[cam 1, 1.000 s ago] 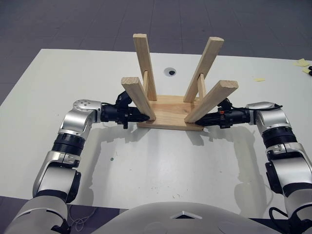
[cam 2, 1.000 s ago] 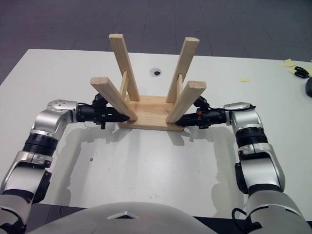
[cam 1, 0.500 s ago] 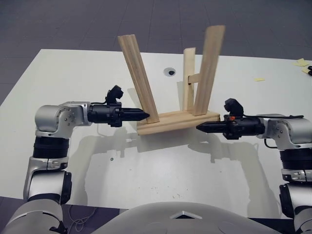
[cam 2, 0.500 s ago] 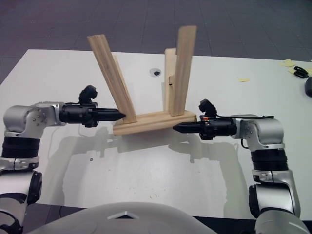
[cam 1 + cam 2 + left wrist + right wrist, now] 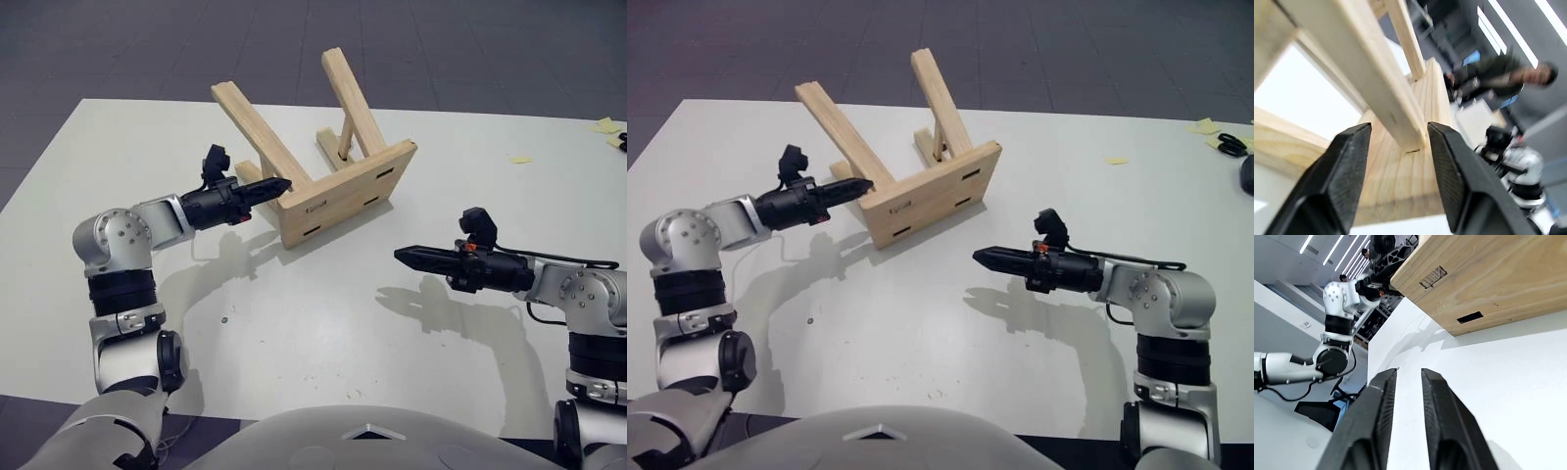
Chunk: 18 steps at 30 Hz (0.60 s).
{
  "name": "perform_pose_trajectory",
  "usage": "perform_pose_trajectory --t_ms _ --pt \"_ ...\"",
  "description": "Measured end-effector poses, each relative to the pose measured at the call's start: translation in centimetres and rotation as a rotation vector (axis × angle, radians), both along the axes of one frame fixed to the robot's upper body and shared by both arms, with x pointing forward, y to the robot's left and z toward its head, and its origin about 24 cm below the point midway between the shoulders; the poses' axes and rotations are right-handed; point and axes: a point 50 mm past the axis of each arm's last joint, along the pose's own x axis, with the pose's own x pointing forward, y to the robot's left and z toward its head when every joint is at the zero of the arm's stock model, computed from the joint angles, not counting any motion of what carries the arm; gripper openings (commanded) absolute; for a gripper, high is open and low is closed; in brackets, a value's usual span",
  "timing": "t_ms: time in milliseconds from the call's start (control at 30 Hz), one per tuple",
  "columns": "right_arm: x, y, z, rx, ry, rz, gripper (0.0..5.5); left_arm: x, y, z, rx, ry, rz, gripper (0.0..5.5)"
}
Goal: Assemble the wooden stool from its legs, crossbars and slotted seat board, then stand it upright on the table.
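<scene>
We see the stool (image 5: 338, 191) tipped over on the white table (image 5: 323, 333), resting on one long edge of its slotted seat board (image 5: 353, 186), with the legs pointing up and away from us. The left gripper (image 5: 279, 184) is beside the nearest leg (image 5: 257, 132) just where it meets the board, its fingers (image 5: 1347, 181) opening and not clamped on the wood. The right gripper (image 5: 402, 255) hangs above the table, apart from the stool. Its fingers (image 5: 1442, 416) are drawn nearly together and hold nothing.
</scene>
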Motion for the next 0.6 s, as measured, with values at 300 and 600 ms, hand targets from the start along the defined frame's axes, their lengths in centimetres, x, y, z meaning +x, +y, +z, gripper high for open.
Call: perform_pose_trajectory --t_ms 300,600 --pt "-0.6 0.0 -0.8 0.030 -0.001 -0.114 2.92 -2.1 0.4 4.7 -0.010 -0.312 0.047 4.19" --pt "-0.6 -0.7 -0.8 0.035 -0.011 -0.198 4.34 -5.2 -2.7 -1.1 0.541 -0.587 -0.072 5.40"
